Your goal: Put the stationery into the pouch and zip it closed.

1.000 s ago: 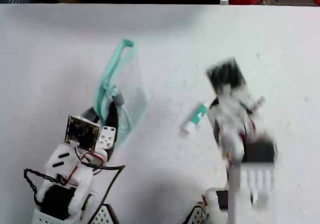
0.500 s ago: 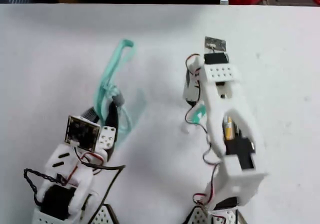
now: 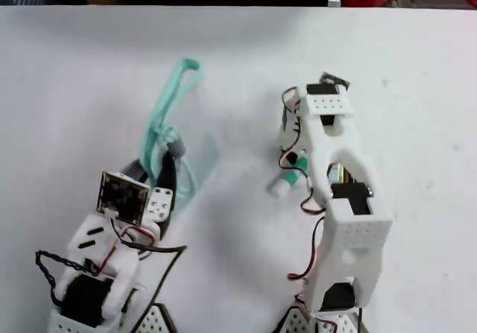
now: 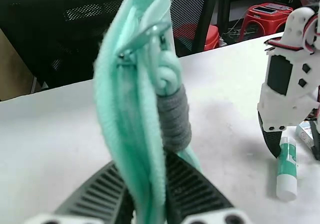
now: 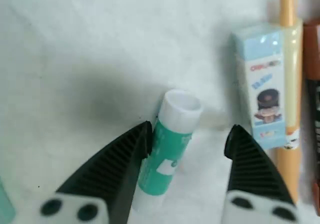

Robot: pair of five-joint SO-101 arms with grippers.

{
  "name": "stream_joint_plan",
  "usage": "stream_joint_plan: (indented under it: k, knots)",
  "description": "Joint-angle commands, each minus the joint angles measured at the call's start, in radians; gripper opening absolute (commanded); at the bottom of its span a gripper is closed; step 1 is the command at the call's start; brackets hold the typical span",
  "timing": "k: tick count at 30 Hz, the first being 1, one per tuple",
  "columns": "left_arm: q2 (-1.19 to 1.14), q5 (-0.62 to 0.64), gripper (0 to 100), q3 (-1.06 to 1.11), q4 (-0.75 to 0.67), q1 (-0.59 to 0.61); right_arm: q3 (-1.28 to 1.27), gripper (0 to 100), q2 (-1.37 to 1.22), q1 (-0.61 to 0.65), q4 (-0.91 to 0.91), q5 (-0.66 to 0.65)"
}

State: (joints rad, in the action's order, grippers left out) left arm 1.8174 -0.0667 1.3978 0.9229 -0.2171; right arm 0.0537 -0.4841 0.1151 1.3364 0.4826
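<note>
A mint-green pouch [image 3: 170,124] stands on edge on the white table, with my left gripper [image 3: 168,180] shut on its lower end. In the left wrist view the pouch's [image 4: 142,108] zipper edge rises between the black fingers [image 4: 100,189]. A green-and-white glue stick [image 3: 283,182] lies right of the pouch. My right gripper [image 5: 190,131] is open, one finger on each side of the glue stick [image 5: 167,149]. Beside it lie a pale blue eraser [image 5: 265,88] and an orange pen [image 5: 287,114]. The right arm partly hides them in the high view.
A brown object [image 5: 314,108] lies beyond the pen at the view's edge. The right arm's gripper [image 4: 282,98] and the glue stick [image 4: 286,166] also appear in the left wrist view. Chairs and red stools stand past the table's far edge.
The right arm swung out over the table, then drew back and lowered, its open fingers now around the glue stick. The left arm and the pouch kept still.
</note>
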Motion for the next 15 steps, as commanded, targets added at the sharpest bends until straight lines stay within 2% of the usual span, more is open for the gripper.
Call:
stream_joint_plan:
  k: [1,7,15]
  knots:
    - [-0.019,-0.006,2,0.023,0.003,0.013,0.051,16.5,-0.004,-0.005,-0.025,0.008]
    - [-0.019,-0.006,2,0.023,0.003,0.013,0.077,3.4,-0.004,0.004,-0.021,0.005]
    - [-0.019,-0.006,2,0.023,0.003,0.013,0.110,1.7,0.053,0.001,0.019,-0.180]
